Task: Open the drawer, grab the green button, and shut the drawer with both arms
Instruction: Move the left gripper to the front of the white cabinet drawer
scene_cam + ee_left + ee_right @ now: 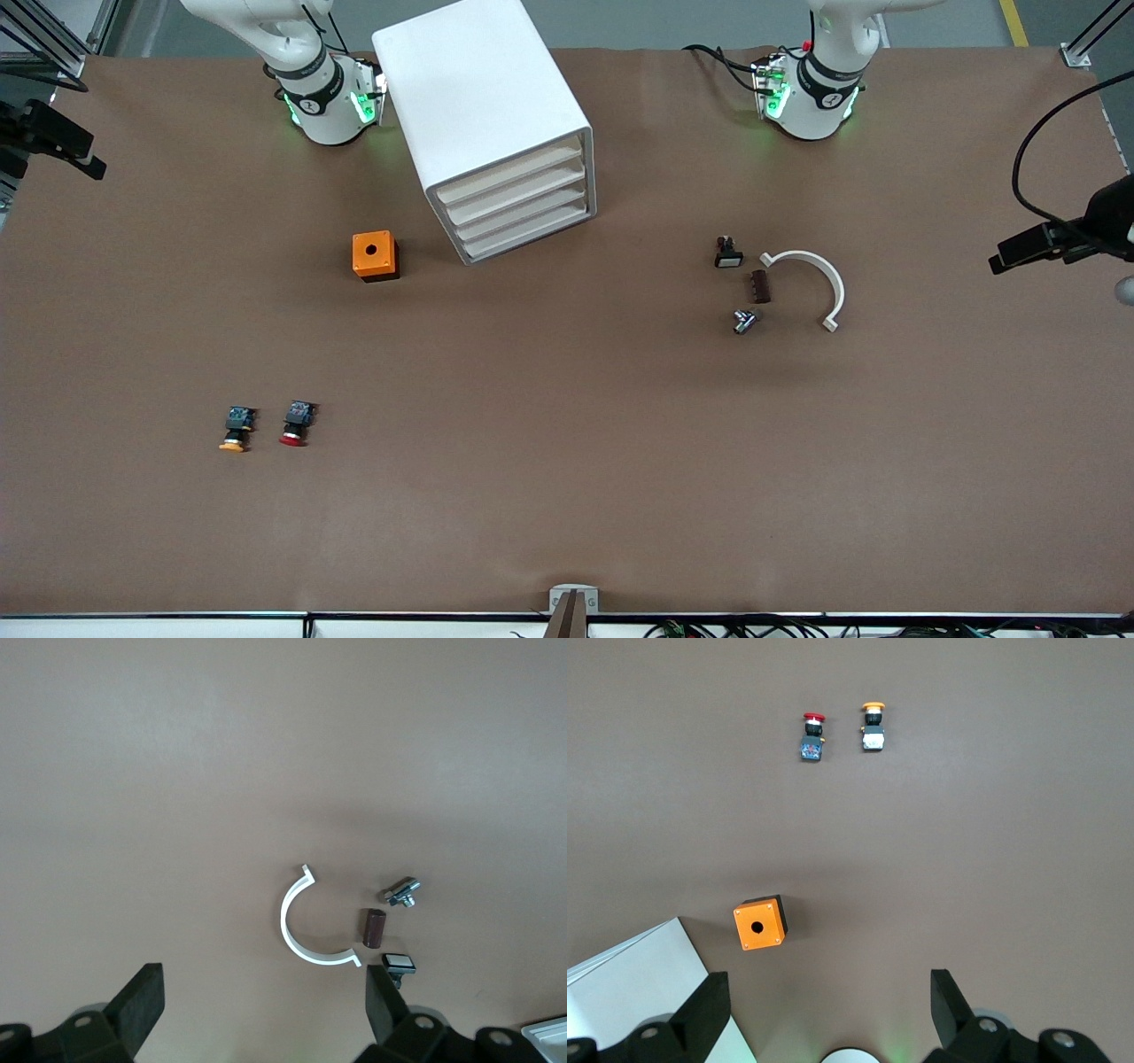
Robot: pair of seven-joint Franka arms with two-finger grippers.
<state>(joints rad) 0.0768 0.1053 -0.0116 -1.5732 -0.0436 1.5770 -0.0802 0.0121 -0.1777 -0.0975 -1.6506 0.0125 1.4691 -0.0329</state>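
Green-capped button is nowhere on show; I judge it sits inside the shut white drawer cabinet (496, 124) standing on the desk (567, 496) between the two bases. Only the red-capped button (296, 424) and orange-capped button (236, 429) lie out. Left gripper (264, 1010) hangs spread wide and empty over the white half-ring (308, 926); right gripper (829, 1010), equally wide and empty, hangs over the orange box (760, 922).
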